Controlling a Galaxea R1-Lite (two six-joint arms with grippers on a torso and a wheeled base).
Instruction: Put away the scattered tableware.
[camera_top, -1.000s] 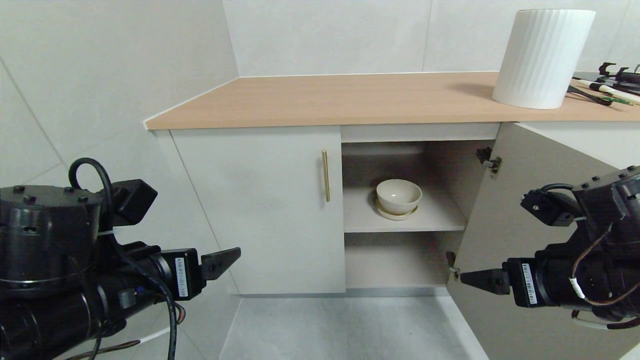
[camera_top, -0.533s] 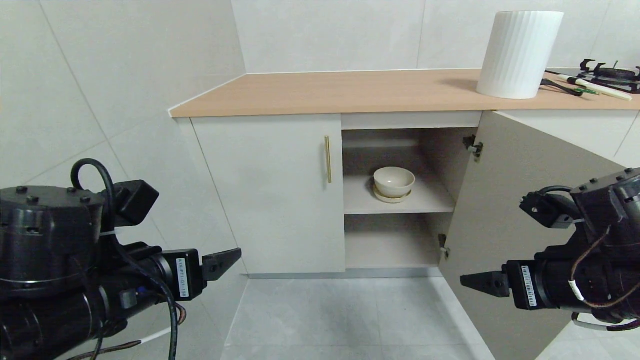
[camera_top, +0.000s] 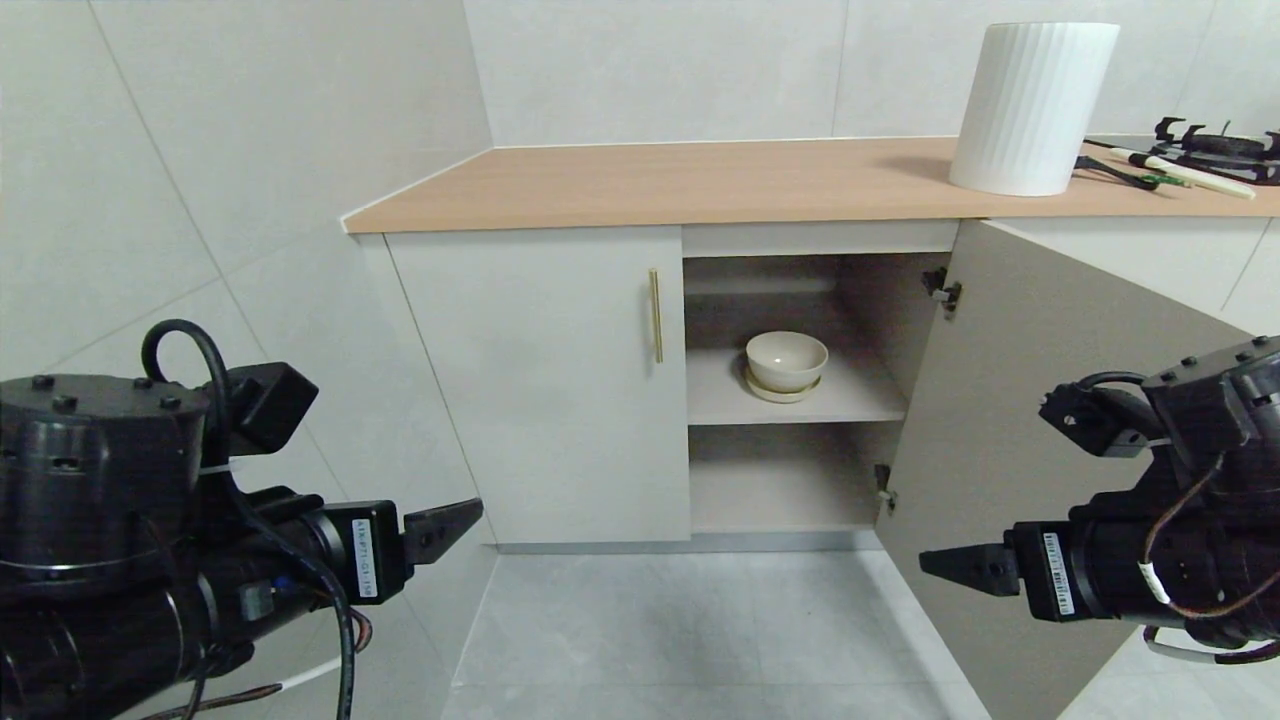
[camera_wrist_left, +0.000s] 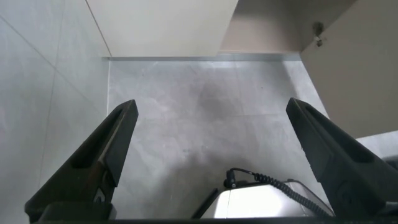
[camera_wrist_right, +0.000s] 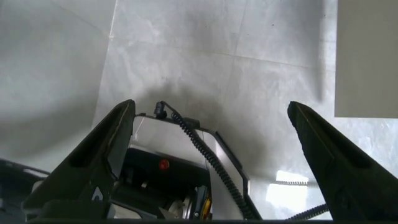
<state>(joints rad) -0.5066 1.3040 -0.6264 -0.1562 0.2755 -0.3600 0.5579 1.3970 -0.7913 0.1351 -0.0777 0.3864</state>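
Note:
A cream bowl sits on a small plate on the upper shelf of the cabinet, whose right door stands swung open. My left gripper hangs low at the left, well short of the cabinet, open with nothing between its fingers. My right gripper is low at the right, in front of the open door, also open and empty, its fingers spread over the floor.
On the wooden countertop stands a tall white ribbed container at the right, with utensils and a stove burner behind it. The left cabinet door with its brass handle is closed. A tiled wall runs along the left; grey floor tiles lie ahead.
The head view has pulled back from the cabinet, so cabinet and bowl look smaller and higher. Both grippers keep their places in the picture, still open.

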